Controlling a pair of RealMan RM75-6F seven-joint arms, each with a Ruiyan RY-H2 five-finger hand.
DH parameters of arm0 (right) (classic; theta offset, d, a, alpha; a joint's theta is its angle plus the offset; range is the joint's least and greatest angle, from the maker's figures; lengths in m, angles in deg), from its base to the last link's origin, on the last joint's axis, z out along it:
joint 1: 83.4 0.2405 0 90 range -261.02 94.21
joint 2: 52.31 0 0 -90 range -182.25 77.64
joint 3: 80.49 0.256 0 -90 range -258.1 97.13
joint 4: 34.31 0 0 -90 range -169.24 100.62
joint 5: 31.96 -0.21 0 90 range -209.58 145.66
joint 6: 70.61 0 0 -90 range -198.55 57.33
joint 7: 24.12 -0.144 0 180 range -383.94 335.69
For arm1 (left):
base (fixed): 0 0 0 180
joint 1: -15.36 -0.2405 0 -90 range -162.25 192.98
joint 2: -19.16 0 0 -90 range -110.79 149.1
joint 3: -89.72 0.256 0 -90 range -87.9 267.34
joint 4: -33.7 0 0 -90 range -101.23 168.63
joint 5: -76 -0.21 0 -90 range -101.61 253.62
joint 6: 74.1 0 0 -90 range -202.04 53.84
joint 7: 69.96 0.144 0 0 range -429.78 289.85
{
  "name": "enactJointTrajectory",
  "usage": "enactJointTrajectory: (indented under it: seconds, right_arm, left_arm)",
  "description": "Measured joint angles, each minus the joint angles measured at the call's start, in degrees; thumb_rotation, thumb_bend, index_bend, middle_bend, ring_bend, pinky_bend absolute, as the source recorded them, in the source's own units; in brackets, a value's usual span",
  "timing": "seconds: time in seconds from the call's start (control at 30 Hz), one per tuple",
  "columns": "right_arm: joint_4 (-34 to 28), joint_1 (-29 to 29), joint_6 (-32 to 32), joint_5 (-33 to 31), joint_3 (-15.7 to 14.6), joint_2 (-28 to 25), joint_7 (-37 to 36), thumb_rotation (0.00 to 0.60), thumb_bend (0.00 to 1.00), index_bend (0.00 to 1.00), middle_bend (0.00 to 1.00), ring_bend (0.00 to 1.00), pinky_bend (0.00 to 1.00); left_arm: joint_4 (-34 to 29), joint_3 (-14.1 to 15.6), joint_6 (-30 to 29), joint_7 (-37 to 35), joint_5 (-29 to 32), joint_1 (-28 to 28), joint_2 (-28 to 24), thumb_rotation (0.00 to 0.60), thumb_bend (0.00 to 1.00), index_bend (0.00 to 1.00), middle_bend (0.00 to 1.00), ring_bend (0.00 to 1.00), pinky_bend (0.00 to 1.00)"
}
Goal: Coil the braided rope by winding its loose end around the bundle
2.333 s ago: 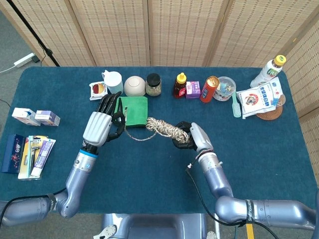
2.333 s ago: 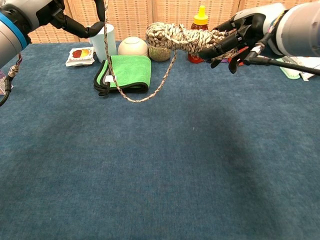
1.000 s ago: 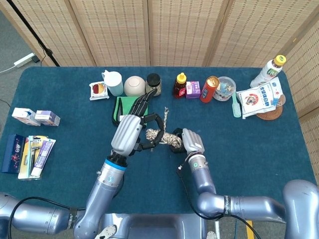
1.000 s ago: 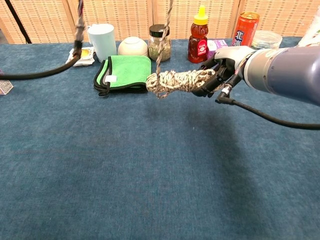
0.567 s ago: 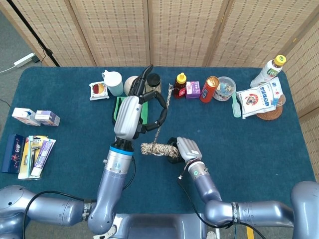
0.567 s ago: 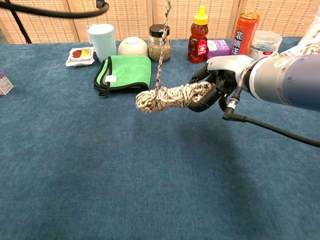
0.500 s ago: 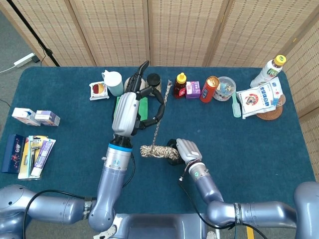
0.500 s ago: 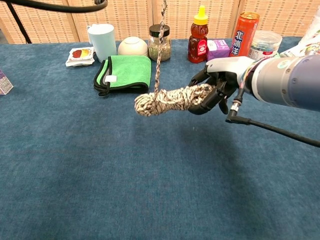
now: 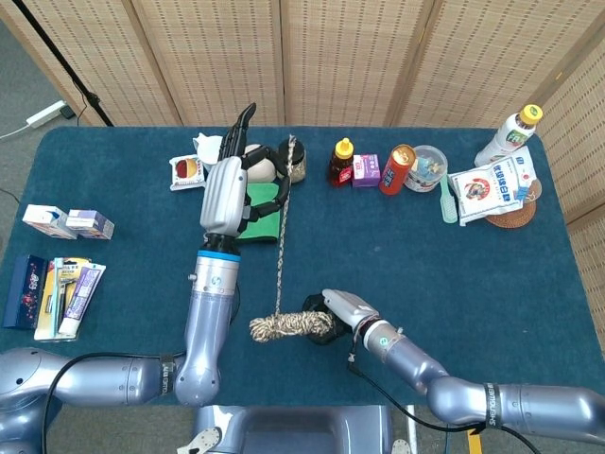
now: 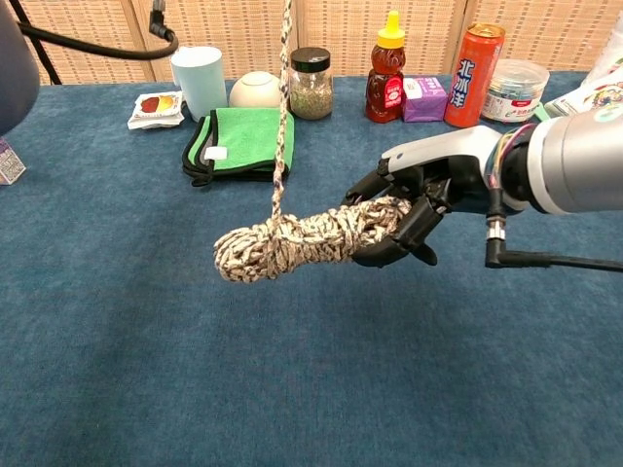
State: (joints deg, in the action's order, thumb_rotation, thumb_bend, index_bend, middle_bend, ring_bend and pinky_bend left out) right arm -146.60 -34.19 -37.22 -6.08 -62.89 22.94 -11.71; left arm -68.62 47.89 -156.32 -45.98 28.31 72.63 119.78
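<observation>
Right hand [image 10: 414, 219] grips the rope bundle [image 10: 297, 241], now drawn toward the table's near edge; left hand [image 9: 230, 189], raised higher, pinches the taut loose end [image 9: 282, 227], ready for another wrap.

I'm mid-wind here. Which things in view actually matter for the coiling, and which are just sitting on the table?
In the job:
- speckled braided rope bundle, gripped at one end by the right hand
- its loose end, pulled taut upward by the left hand

Lying about:
- folded green cloth
- pale blue mug
- white bowl
- lidded glass jar
- honey bottle
- orange can
</observation>
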Motion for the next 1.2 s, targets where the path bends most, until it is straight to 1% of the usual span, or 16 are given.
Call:
enactJointTrajectory:
  seconds: [0.07, 0.17, 0.3, 0.37, 0.43, 0.57, 0.83, 1.03, 1.2]
  right_arm:
    - [-0.2, -1.0, -5.2, 2.2, 1.2, -2.0, -3.4, 0.6, 1.0, 0.69, 0.63, 0.46, 0.67]
    - [-0.7, -2.9, -10.1, 5.5, 4.0, -4.2, -8.8, 0.6, 1.0, 0.69, 0.63, 0.47, 0.67]
    - [-1.4, -5.5, -13.5, 9.7, 8.0, -6.0, -14.5, 0.6, 1.0, 0.69, 0.63, 0.47, 0.67]
    - [-1.8, -6.6, -14.2, 11.2, 9.6, -6.5, -16.8, 0.6, 1.0, 0.69, 0.63, 0.47, 0.67]
    - [-2.0, -7.2, -14.5, 12.1, 10.5, -6.8, -18.6, 0.6, 1.0, 0.69, 0.63, 0.47, 0.67]
    - [-2.3, -8.0, -14.1, 14.0, 11.5, -7.4, -21.6, 0.6, 1.0, 0.69, 0.63, 0.47, 0.67]
    - [-2.4, -7.9, -10.5, 14.1, 11.8, -7.6, -26.0, 0.6, 1.0, 0.69, 0.63, 0.47, 0.67]
    - [-2.7, -7.0, -6.3, 11.8, 11.6, -6.9, -29.2, 0.6, 1.0, 0.69, 0.63, 0.47, 0.67]
    - [-2.8, -5.8, -2.4, 8.4, 11.4, -6.7, -31.2, 0.6, 1.0, 0.69, 0.63, 0.47, 0.67]
  left_arm:
    - [2.1, 0.9, 0.6, -1.1, 0.4, -0.1, 0.3, 0.6, 0.42, 0.68, 0.0, 0.0, 0.0]
    - [4.9, 2.6, 1.4, -2.5, 0.6, -0.3, 1.0, 0.6, 0.42, 0.68, 0.0, 0.0, 0.0]
    - [8.2, 4.7, 2.3, -4.5, 0.7, -0.9, 1.9, 0.6, 0.42, 0.68, 0.0, 0.0, 0.0]
    - [9.8, 5.7, 2.8, -5.4, 0.7, -1.4, 2.2, 0.6, 0.42, 0.68, 0.0, 0.0, 0.0]
    - [11.3, 6.5, 3.4, -6.4, 0.8, -1.9, 2.5, 0.6, 0.42, 0.68, 0.0, 0.0, 0.0]
    - [14.7, 8.3, 5.0, -8.6, 1.0, -3.2, 2.8, 0.6, 0.42, 0.68, 0.0, 0.0, 0.0]
    - [20.1, 12.0, 8.8, -13.1, 0.0, -5.6, 3.1, 0.6, 0.42, 0.68, 0.0, 0.0, 0.0]
    - [22.8, 14.8, 10.2, -15.0, -2.8, -6.7, 3.7, 0.6, 0.42, 0.68, 0.0, 0.0, 0.0]
    - [25.1, 17.3, 10.6, -15.6, -5.6, -7.4, 4.4, 0.6, 0.42, 0.68, 0.0, 0.0, 0.0]
